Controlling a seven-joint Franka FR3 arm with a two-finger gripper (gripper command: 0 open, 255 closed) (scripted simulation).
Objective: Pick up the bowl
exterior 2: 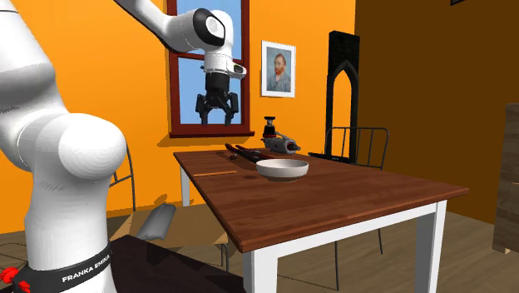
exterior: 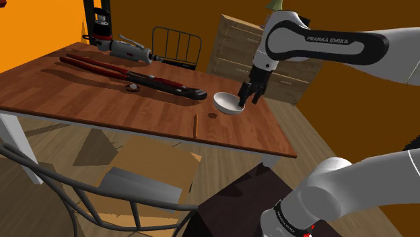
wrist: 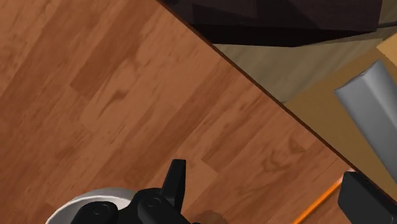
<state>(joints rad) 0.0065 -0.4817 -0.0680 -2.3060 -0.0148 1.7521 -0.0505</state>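
Observation:
A white bowl (exterior: pixel 228 103) stands upright on the brown wooden table (exterior: pixel 81 101), near the end closest to the stand. In the second exterior view the bowl (exterior 2: pixel 282 169) sits mid-table. My black gripper (exterior 2: pixel 217 114) hangs well above the tabletop, to that view's left of the bowl, fingers apart and holding nothing. From the shoulder view the gripper (exterior: pixel 250 95) lines up with the bowl's right rim but is higher. Along the hand, the bowl's rim (wrist: pixel 79 207) peeks in beside one finger (wrist: pixel 175 180); bare table lies between the fingers of the gripper (wrist: pixel 267 194).
Long red-handled pliers (exterior: pixel 128 74), a grey power tool (exterior: pixel 128 48) and a small disc (exterior: pixel 132 87) lie at the far end. A thin orange stick (exterior: pixel 195 125) lies by the near edge. A metal chair (exterior: pixel 176 46) and a wooden dresser (exterior: pixel 235 47) stand behind the table.

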